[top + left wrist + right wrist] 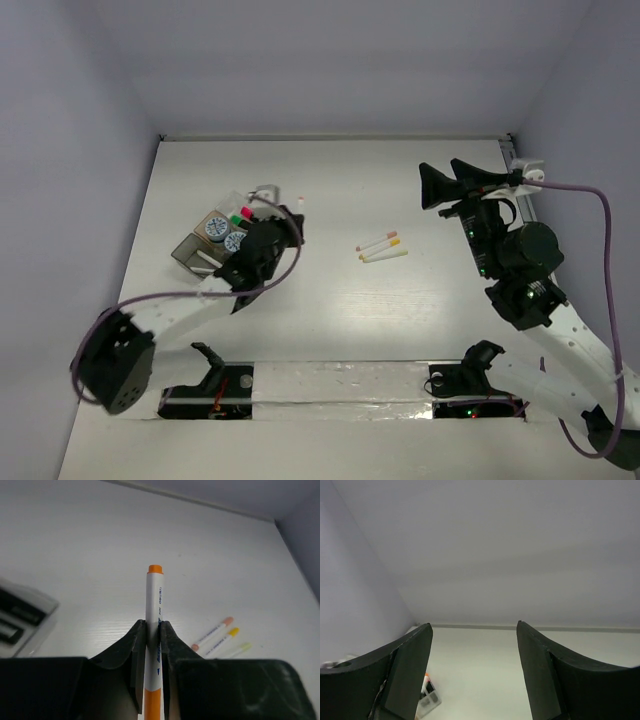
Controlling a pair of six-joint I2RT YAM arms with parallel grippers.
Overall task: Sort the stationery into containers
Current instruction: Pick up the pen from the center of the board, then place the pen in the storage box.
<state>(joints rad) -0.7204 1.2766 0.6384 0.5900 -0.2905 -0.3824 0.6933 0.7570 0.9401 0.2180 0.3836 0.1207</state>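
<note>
Left gripper (pixel 153 625) clamps the orange-tipped pen (pixel 154 595) between its fingers (pixel 137 650); right gripper (pixel 473 627) gapes empty.

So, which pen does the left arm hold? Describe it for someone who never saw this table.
Find the cluster of trays on the left side of the table; the left pincer is beside them, toward the middle. Clamped in it is a white pen with an orange cap. The other pens lie loose at mid-table; only this one is gripped.

A white table (pixel 400 330) is seen, on which a cluster of small joined trays (pixel 186 250) is set toward the left and three thin white pens (pixel 378 243) are laid side by side near the middle, well apart from the trays.
</note>
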